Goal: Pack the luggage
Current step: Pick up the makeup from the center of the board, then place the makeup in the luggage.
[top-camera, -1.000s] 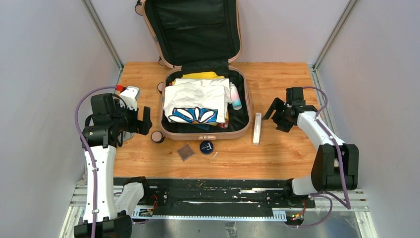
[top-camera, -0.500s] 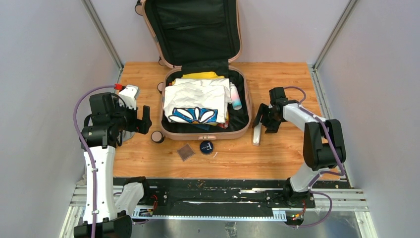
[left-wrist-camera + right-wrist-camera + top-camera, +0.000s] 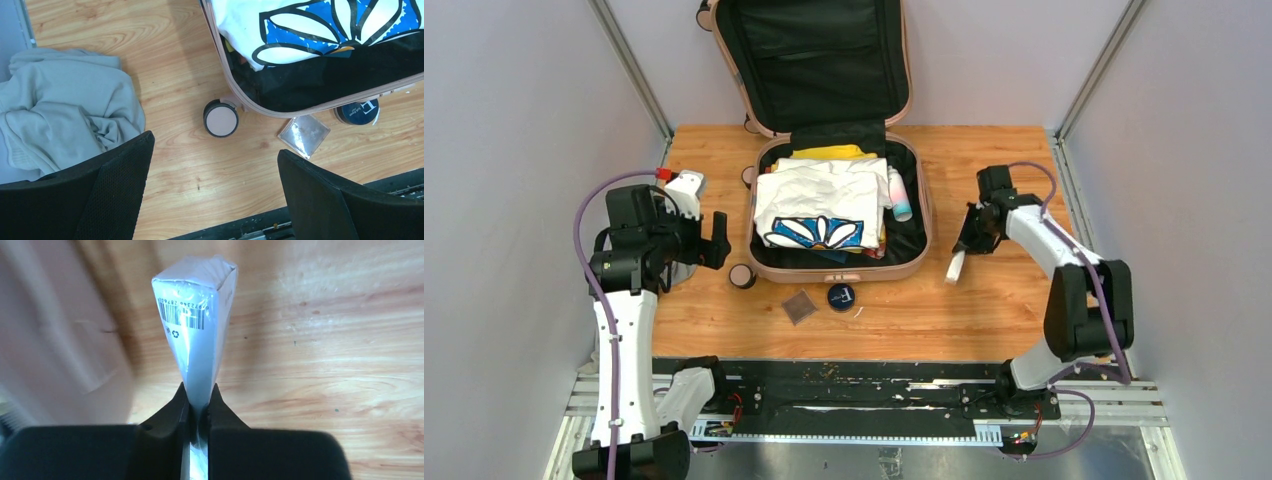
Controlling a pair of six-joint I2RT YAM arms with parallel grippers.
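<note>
The luggage (image 3: 839,272) is a pale pink suitcase lying open mid-table, its black-lined lid (image 3: 809,60) propped up at the back. Inside lie a white shirt with a blue daisy print (image 3: 822,205), something yellow (image 3: 829,152) and a pink-and-blue tube (image 3: 900,195). My right gripper (image 3: 972,240) is shut on one end of a long white box (image 3: 955,265), just right of the suitcase; the right wrist view shows the box (image 3: 197,335) pinched between the fingers, barcode end away from me. My left gripper (image 3: 709,243) hangs open left of the suitcase, above bare wood (image 3: 215,150).
A grey garment (image 3: 60,110) lies by the left wall. In front of the suitcase sit a spinner wheel (image 3: 220,118), a clear square packet (image 3: 800,306) and a dark round tin (image 3: 841,296). The suitcase shell (image 3: 60,340) is blurred at the left of the right wrist view.
My right gripper swung in to the white box beside the suitcase, shut on it and tilted it off its flat position. The left arm stayed still and open.
</note>
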